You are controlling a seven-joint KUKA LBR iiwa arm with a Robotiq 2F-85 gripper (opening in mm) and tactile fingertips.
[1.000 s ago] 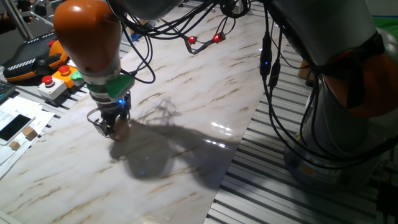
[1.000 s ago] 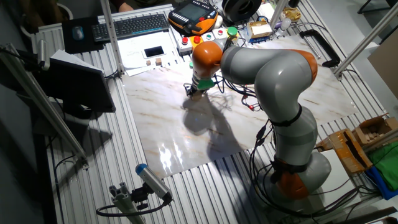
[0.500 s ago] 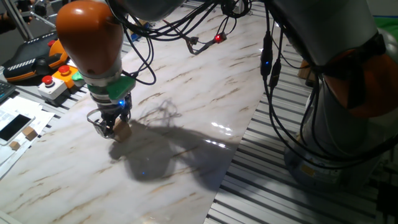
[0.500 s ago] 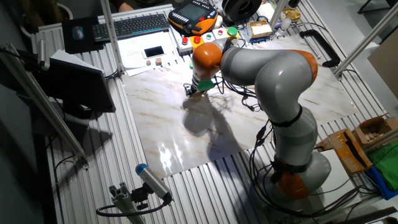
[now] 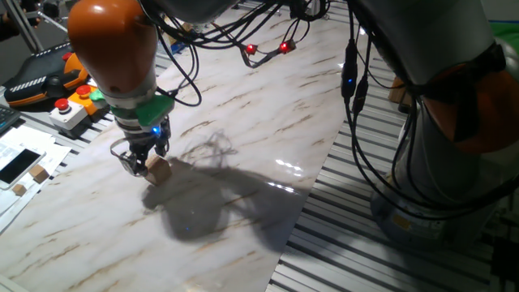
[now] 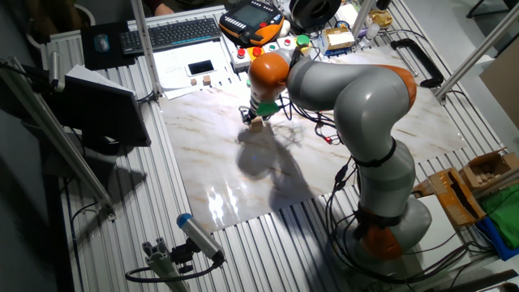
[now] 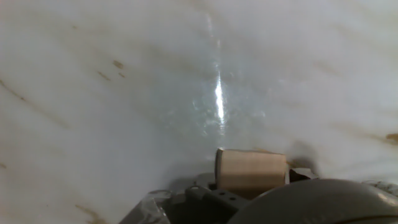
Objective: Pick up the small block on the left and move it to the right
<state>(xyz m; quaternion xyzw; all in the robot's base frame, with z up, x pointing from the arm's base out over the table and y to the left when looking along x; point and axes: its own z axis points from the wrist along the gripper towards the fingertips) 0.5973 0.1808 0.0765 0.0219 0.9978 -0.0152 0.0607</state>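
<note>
The small block (image 5: 159,170), a plain light-tan wooden cube, rests on the marble table (image 5: 243,122) at the left. My gripper (image 5: 136,161) hangs low over the table just left of the block, touching or almost touching it. The fingers are partly open. In the other fixed view the block (image 6: 258,123) shows just below the gripper (image 6: 252,118). In the hand view the block (image 7: 250,169) lies at the bottom edge, right of centre, against the hand's dark body.
A phone (image 5: 16,165) on papers and a tinier tan cube (image 5: 36,173) lie off the table's left edge. A button box (image 5: 65,109) and an orange pendant (image 5: 40,77) stand behind them. Cables with red lights (image 5: 263,50) hang over the far table. The table's right edge (image 5: 312,191) meets a ribbed metal floor.
The gripper has risen slightly. The block has stayed on the table and shows more fully at the gripper's right side.
</note>
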